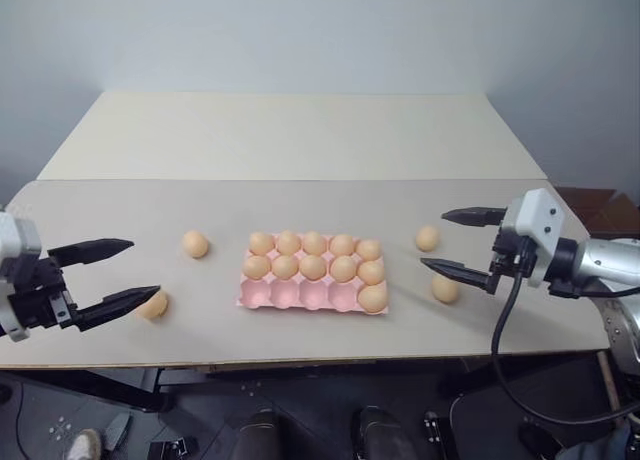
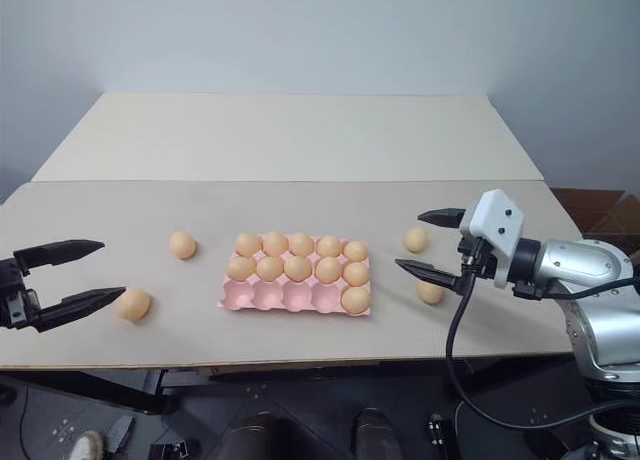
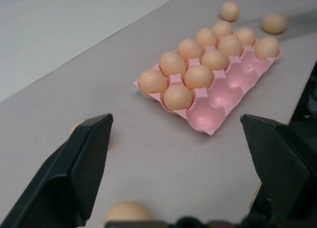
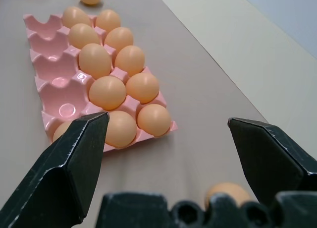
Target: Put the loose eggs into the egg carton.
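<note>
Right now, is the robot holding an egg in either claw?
No. The left claw and the right claw are both open and empty, with loose eggs on the table.

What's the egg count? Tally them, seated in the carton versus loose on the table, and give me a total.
Eggs in the egg carton: 11
Loose eggs on the table: 4
Total: 15

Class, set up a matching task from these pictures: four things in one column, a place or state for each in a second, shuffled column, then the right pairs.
1. egg carton
2. left gripper
3. right gripper
4. front row of cups

A. open, between two loose eggs on the table's right
B. four cups bare, one egg at the right end
C. pink, mid-table
D. open, beside a loose egg at the table's left

Pairs: 1-C, 2-D, 3-A, 4-B
</note>
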Robot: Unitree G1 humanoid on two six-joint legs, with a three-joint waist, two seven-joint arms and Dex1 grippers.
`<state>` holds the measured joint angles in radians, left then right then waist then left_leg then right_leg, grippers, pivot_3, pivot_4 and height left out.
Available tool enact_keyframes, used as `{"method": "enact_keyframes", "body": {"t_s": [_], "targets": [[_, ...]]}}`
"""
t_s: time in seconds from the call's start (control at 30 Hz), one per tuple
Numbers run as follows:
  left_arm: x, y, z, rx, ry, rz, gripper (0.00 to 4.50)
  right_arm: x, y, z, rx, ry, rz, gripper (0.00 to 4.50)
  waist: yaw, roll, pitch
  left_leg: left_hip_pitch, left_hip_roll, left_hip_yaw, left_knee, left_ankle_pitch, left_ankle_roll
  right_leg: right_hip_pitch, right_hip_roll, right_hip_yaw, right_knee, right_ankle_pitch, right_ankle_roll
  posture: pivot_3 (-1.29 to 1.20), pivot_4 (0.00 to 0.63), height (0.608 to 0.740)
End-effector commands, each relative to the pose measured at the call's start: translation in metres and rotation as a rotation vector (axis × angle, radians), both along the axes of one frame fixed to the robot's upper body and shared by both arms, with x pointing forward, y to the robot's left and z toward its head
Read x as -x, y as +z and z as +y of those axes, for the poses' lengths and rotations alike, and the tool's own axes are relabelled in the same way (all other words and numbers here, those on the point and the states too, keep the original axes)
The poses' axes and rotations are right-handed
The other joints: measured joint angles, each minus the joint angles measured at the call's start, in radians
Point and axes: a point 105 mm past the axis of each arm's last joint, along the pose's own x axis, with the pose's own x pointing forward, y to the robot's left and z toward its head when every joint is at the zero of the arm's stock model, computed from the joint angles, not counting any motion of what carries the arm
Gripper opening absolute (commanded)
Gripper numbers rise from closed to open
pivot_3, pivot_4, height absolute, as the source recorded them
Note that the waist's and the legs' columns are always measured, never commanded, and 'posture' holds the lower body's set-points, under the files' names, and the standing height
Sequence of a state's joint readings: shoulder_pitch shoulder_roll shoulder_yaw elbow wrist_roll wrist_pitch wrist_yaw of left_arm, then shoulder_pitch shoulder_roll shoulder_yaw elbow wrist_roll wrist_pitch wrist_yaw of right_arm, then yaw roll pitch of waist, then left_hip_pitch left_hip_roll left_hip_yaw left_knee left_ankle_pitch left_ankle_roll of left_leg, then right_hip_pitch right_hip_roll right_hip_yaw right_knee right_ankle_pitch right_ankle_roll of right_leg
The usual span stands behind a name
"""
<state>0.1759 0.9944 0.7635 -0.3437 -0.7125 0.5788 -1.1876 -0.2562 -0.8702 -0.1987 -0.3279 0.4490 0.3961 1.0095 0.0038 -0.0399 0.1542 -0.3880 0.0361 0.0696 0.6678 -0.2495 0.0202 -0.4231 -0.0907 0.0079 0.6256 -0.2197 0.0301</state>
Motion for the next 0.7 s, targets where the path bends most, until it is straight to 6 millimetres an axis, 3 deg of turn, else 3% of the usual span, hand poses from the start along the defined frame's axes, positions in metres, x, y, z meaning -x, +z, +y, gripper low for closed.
{"method": "enact_keyframes", "body": {"t_s": [0.03,0.27,0.4,0.57,0.7], "targets": [[-0.008,0.006,-0.007,-0.007,-0.032,-0.053,4.49,0.006,0.011,0.000,0.011,-0.008,-0.046,4.50,0.004,0.000,0.000,0.000,0.000,0.000,0.000,0.000,0.000,0.000,0.000,0.000,0.000,0.000,0.000,0.00,0.150,0.740],[-0.015,0.012,-0.021,0.040,-0.109,-0.076,4.49,0.022,0.003,-0.012,0.010,-0.108,0.025,4.50,0.007,0.000,0.000,-0.001,-0.001,0.000,0.000,0.000,0.000,0.000,0.000,0.000,-0.001,0.000,0.001,0.00,0.150,0.740],[-0.019,0.017,-0.035,0.052,-0.212,-0.069,4.49,0.029,-0.014,-0.015,0.067,-0.190,0.115,4.50,0.005,0.000,0.000,0.000,0.000,0.000,0.000,0.000,0.000,0.000,0.000,0.000,0.000,0.000,0.000,0.00,0.150,0.740],[-0.019,0.023,-0.057,0.073,-0.352,-0.054,4.49,0.015,-0.038,-0.023,0.077,-0.400,0.226,4.50,0.001,0.000,0.000,0.001,0.000,0.000,0.000,0.000,0.000,0.001,0.001,0.001,0.000,0.000,0.000,0.00,0.150,0.740],[-0.017,0.022,-0.061,0.071,-0.389,-0.031,4.49,0.005,-0.058,-0.030,0.117,-0.501,0.279,4.50,-0.005,0.000,0.000,-0.002,0.000,0.000,0.000,0.000,0.000,-0.001,0.001,0.001,0.000,0.000,0.000,0.00,0.150,0.740]]}}
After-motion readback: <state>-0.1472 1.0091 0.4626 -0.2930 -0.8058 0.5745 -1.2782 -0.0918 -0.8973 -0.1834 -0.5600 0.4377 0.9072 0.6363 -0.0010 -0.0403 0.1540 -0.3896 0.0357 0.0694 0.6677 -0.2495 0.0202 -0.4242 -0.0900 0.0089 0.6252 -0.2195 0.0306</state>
